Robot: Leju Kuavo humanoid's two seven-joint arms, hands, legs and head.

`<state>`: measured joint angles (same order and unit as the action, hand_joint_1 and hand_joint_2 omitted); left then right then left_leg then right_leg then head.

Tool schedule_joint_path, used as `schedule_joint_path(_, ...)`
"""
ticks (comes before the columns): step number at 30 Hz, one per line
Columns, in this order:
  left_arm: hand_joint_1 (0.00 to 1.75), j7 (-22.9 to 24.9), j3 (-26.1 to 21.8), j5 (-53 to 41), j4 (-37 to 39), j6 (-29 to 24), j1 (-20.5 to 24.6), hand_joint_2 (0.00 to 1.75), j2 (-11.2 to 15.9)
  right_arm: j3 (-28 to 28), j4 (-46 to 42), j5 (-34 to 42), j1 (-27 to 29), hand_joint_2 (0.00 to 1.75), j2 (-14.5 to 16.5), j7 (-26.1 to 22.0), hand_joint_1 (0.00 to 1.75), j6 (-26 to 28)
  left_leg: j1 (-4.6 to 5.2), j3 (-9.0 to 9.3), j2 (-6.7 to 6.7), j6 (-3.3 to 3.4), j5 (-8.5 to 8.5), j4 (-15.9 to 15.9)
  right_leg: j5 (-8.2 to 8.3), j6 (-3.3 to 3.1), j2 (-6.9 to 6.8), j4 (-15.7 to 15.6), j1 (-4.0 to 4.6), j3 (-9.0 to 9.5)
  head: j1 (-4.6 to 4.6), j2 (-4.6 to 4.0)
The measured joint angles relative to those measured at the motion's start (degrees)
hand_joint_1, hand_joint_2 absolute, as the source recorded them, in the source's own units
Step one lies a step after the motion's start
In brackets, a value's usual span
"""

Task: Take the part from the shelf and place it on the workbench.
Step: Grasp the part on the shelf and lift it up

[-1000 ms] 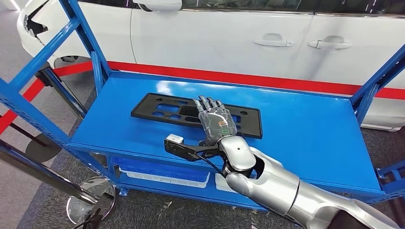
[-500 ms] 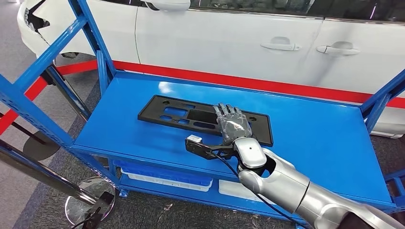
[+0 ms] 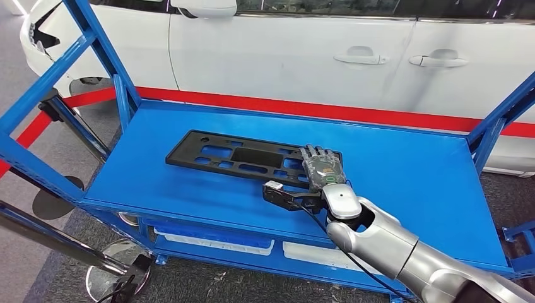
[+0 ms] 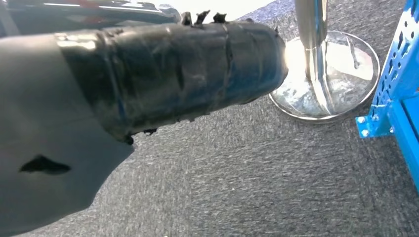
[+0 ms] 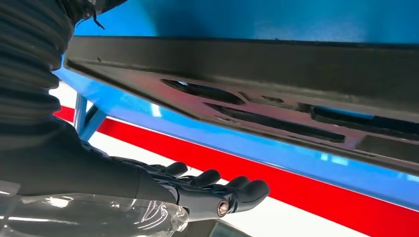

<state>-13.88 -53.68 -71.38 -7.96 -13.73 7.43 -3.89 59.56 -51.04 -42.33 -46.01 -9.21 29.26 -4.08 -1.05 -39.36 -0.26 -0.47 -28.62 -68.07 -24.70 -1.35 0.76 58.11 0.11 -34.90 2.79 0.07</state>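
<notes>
right hand flat, fingers extended over the part's right end, gripping nothing | black part lies on blue shelf | left hand: can't tell

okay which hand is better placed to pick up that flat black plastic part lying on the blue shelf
The right hand. It is stretched out flat over the right end of the flat black plastic part on the blue metal shelf. The left hand hangs down by the grey carpet, away from the shelf top.
</notes>
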Motion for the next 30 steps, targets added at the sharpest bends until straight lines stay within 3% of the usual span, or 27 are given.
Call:
schedule_joint_path(1, 0.0, 0.0, 0.0, 0.0, 0.0, 0.0, 0.1, 0.0, 0.0, 0.0, 0.1, 0.1, 0.0, 1.75, -0.1, 0.0, 0.13, -0.1, 0.02, 1.7, 0.02, 0.09, 1.31, 3.6, -0.22, 0.16, 0.02, 0.2, -0.05, 0.04, -0.01, 0.0)
schedule_joint_path(3, 0.0, 0.1, 0.0, 0.0, 0.0, 0.2, 0.2, 0.0, 0.0, 0.0, 0.3, 0.5, 0.0, 1.75, -0.3, 0.0, 0.97, -0.5, 0.21, 3.96, -0.04, 0.44, 2.48, 8.2, -0.59, 0.66, 0.05, 0.7, 0.08, -0.11, 0.01, 0.0)
schedule_joint_path(4, 0.0, 0.1, 0.0, 0.0, 0.0, 0.3, 0.2, 0.0, 0.0, 0.0, 0.4, 0.8, 0.0, 1.75, -0.4, 0.0, 1.4, -0.8, 0.31, 4.18, -0.09, 0.65, 2.22, 8.6, -0.64, 0.88, 0.06, 0.8, 0.16, -0.19, 0.01, 0.0)
schedule_joint_path(5, 0.0, 0.2, 0.0, 0.0, 0.0, 0.4, 0.2, 0.0, 0.0, 0.0, 0.6, 1.1, 0.1, 1.75, -0.6, 0.1, 1.71, -1.3, 0.4, 4.24, -0.15, 0.89, 2.37, 8.7, -0.62, 1.09, 0.07, 0.8, 0.27, -0.23, 0.02, 0.0)
schedule_joint_path(8, 0.0, 0.2, 0.0, -0.1, 0.0, 0.7, 0.1, 0.0, -0.1, -0.2, 1.1, 2.3, 0.3, 1.75, -1.2, 0.1, 1.75, -2.9, 0.13, 4.44, -0.14, 1.71, 2.65, 9.0, -1.78, 1.8, 0.01, 2.3, 0.24, -0.86, -0.11, 0.0)
schedule_joint_path(11, 0.0, 0.2, 0.0, -0.2, 0.0, 0.9, 0.2, 0.0, -0.1, -0.7, 1.9, 3.4, 0.7, 1.75, -1.7, 0.2, 1.75, -4.2, 0.06, 4.56, -0.07, 2.32, 2.66, 9.2, -6.39, 2.59, -0.16, 12.1, -0.1, -5.55, -0.35, 0.0)
schedule_joint_path(13, 0.0, 0.1, 0.0, -0.2, 0.0, 1.2, 0.2, 0.0, -0.1, -1.2, 2.5, 4.3, 1.0, 1.75, -2.0, 0.2, 1.75, -5.4, 0.12, 4.67, -0.06, 2.46, 2.55, 9.1, -7.3, 2.75, -0.18, 16.8, -0.26, -8.14, -0.34, 0.0)
schedule_joint_path(14, 0.0, 0.0, 0.0, -0.2, 0.0, 1.4, 0.2, 0.0, -0.1, -1.5, 2.8, 4.7, 1.1, 1.75, -2.2, 0.2, 1.75, -6.0, 0.13, 4.82, -0.1, 2.49, 2.48, 9.1, -6.22, 2.68, -0.19, 16.1, -0.27, -7.92, -0.34, 0.0)
schedule_joint_path(15, 0.0, -0.2, 0.0, -0.2, 0.0, 1.7, 0.3, 0.0, -0.1, -1.8, 3.1, 5.1, 1.1, 1.75, -2.4, 0.2, 1.75, -6.4, 0.13, 5.03, -0.16, 2.49, 2.38, 9.2, -4.36, 2.51, -0.19, 13.3, -0.26, -6.64, -0.34, 0.0)
schedule_joint_path(17, 0.0, -0.8, 0.0, -0.1, 0.0, 2.5, 0.3, 0.0, -0.1, -2.3, 3.5, 5.7, 1.1, 1.75, -2.7, 0.2, 1.75, -6.9, 0.19, 5.47, -0.33, 2.35, 2.14, 9.2, -0.96, 1.93, -0.19, 5.4, -0.04, -2.77, -0.33, 0.0)
schedule_joint_path(19, 0.0, -1.6, 0.0, -0.1, 0.0, 3.9, 0.4, 0.0, -0.2, -2.8, 3.8, 6.4, 1.0, 1.75, -3.1, 0.2, 1.75, -7.3, 0.22, 5.77, -0.55, 1.93, 1.97, 9.3, -0.07, 1.46, -0.15, 0.8, 0.37, -0.54, -0.32, 0.0)
schedule_joint_path(23, 0.0, -4.0, 0.0, 0.0, 0.1, 8.1, 0.5, 0.0, -0.3, -3.8, 4.5, 8.2, 1.1, 1.75, -3.9, 0.2, 1.75, -8.1, 0.12, 6.29, -0.61, 0.68, 1.21, 9.1, 0.27, 0.64, -0.36, -1.3, 0.2, 1.31, -0.23, 0.0)
schedule_joint_path(25, 0.0, -4.7, 0.0, 0.0, 0.1, 9.3, 0.6, 0.0, -0.2, -4.0, 4.9, 8.6, 1.3, 1.75, -4.0, 0.2, 1.75, -8.2, 0.03, 4.44, -0.36, 0.29, -1.73, 4.5, 0.73, 0.13, -0.61, -2.1, -0.08, 1.99, -0.06, 0.0)
schedule_joint_path(27, 0.0, -5.0, -0.1, -0.1, 0.1, 9.6, 0.6, 0.0, -0.2, -4.1, 5.2, 8.6, 1.5, 1.75, -4.1, 0.2, 1.75, -8.2, -0.06, 1.22, -0.24, -0.17, -4.98, -2.6, 0.82, -0.12, -0.74, -2.1, -0.13, 2.0, 0.05, 0.0)
schedule_joint_path(28, 0.0, -5.0, -0.1, -0.1, 0.1, 9.7, 0.5, 0.0, -0.2, -4.1, 5.4, 8.6, 1.6, 1.75, -4.1, 0.2, 1.75, -8.2, -0.16, 0.23, -0.19, -0.42, -5.42, -4.7, 0.8, -0.09, -0.8, -2.1, -0.18, 1.98, 0.03, 0.0)
schedule_joint_path(29, 0.0, -5.1, -0.1, -0.1, 0.1, 9.7, 0.5, 0.0, -0.2, -4.1, 5.5, 8.6, 1.7, 1.75, -4.2, 0.2, 1.75, -8.2, -0.32, 0.24, -0.13, -0.7, -4.76, -4.7, 0.76, -0.01, -0.83, -2.0, -0.27, 1.96, 0.03, 0.0)
schedule_joint_path(30, 0.0, -5.1, -0.1, -0.1, 0.1, 9.7, 0.4, 0.0, -0.2, -4.1, 5.7, 8.6, 1.8, 1.75, -4.2, 0.2, 1.75, -8.2, -0.53, 1.29, -0.07, -1.0, -3.19, -2.6, 0.65, 0.17, -0.84, -1.8, -0.42, 1.95, 0.03, 0.0)
